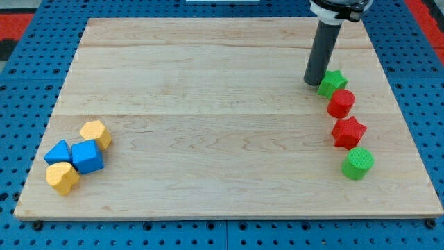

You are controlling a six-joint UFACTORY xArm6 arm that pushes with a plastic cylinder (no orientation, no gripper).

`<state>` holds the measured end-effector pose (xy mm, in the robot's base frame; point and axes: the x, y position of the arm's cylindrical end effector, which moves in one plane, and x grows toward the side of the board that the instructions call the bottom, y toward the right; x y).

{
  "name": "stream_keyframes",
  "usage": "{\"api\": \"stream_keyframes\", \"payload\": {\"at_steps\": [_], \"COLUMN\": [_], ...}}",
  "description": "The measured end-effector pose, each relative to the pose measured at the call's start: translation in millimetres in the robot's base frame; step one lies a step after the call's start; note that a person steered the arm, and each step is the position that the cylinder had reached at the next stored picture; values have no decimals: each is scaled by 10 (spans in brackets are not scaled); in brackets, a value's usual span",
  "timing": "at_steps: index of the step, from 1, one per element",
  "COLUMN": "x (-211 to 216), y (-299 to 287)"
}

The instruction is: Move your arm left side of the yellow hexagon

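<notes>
The dark rod comes down almost upright at the upper right of the frame, and my tip [313,82] rests on the wooden counter [208,104], just beside the left edge of the green star [333,82]. There is no claw on this arm, only the rod. The yellow hexagon [96,133] lies at the lower left, well apart from my tip, touching the blue cube [87,156].

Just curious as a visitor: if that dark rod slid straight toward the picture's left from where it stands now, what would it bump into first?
Probably nothing: my tip sits beside the green star, and leftward the board looks bare. The yellow hexagon lies lower.
</notes>
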<state>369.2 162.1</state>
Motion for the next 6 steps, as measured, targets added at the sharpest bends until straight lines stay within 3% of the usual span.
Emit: {"api": "stream_keyframes", "payload": {"at_steps": [1,4,5,6], "x": [-101,155,480,992], "y": [-142,-3082,-3969,-4123]}}
